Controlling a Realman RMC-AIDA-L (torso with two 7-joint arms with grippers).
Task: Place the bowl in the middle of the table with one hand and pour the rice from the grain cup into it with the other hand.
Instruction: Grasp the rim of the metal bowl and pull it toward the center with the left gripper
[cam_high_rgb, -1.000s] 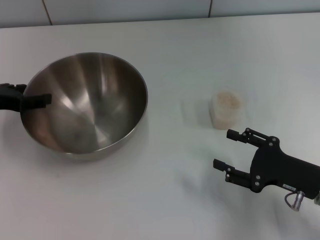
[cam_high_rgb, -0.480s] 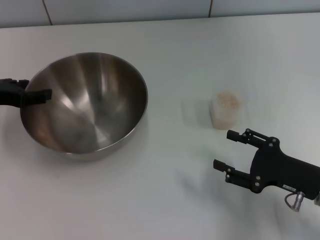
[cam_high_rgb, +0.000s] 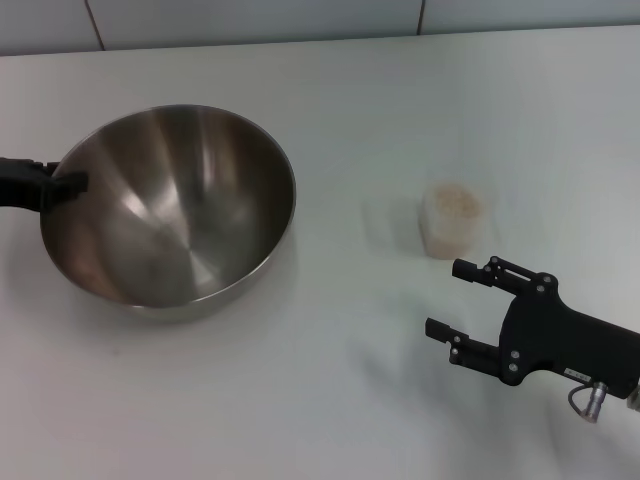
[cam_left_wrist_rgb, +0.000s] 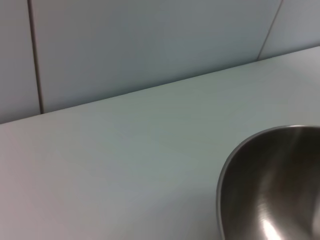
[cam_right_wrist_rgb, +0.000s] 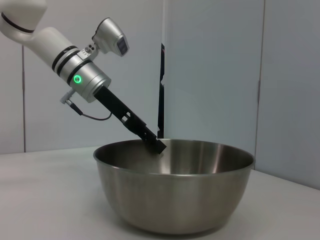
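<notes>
The big steel bowl (cam_high_rgb: 170, 205) stands on the left part of the white table (cam_high_rgb: 330, 400); its rim and inside also show in the left wrist view (cam_left_wrist_rgb: 272, 195) and in the right wrist view (cam_right_wrist_rgb: 175, 187). My left gripper (cam_high_rgb: 60, 185) is at the bowl's left rim, partly closed and closing, one fingertip just over the edge; the right wrist view shows the left gripper (cam_right_wrist_rgb: 152, 142) at the bowl's far rim. The small clear grain cup (cam_high_rgb: 452, 222) stands upright to the right, with pale rice (cam_high_rgb: 455, 200) in it. My right gripper (cam_high_rgb: 445, 297) hovers open just in front of the cup, not touching it.
A tiled wall (cam_high_rgb: 300, 20) runs along the table's far edge. Bare tabletop lies between the bowl and the cup and in front of both.
My left gripper has moved slightly toward the table's far edge and is closing its fingers on the bowl's rim. The bowl, the cup and the right gripper have stayed put.
</notes>
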